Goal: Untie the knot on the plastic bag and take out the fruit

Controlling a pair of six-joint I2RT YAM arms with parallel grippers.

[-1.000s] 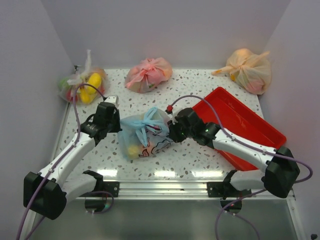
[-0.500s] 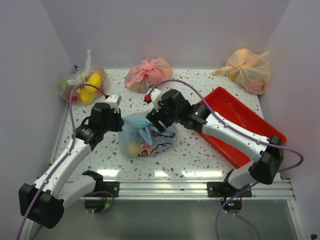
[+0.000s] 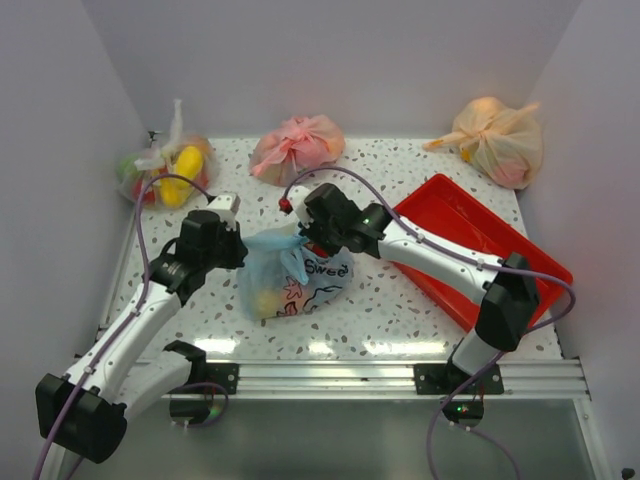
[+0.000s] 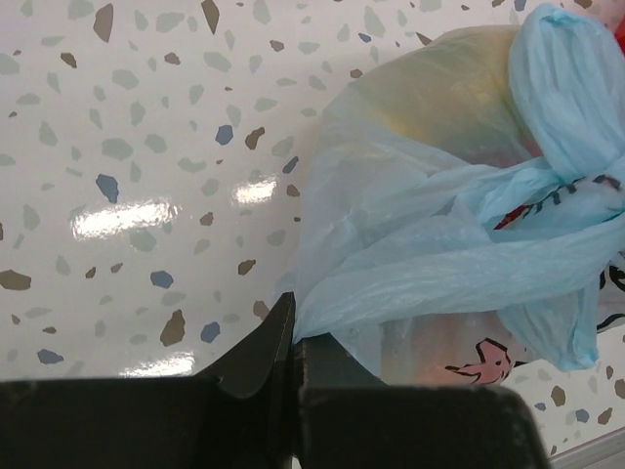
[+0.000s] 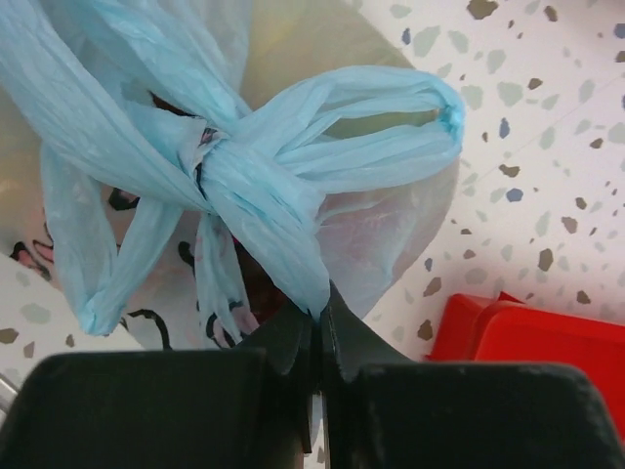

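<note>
Top external: knotted plastic bag (image 3: 290,278) on the bench (image 3: 400,310), yellow fruit (image 3: 265,298) inside.
Left claw (image 4: 293,318) pinches its side; right claw (image 5: 317,311) nips a strand of the knot (image 5: 210,161).

Speckled table (image 3: 390,312), plastic bag (image 3: 290,285), tray (image 3: 482,245), pink bag (image 3: 297,148), orange bag (image 3: 497,140), clear bag (image 3: 165,170)

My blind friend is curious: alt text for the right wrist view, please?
Two black fingers pinch shut on a light blue strand hanging from the knot of a translucent blue plastic bag. Speckled table and a red tray corner lie behind.
</note>
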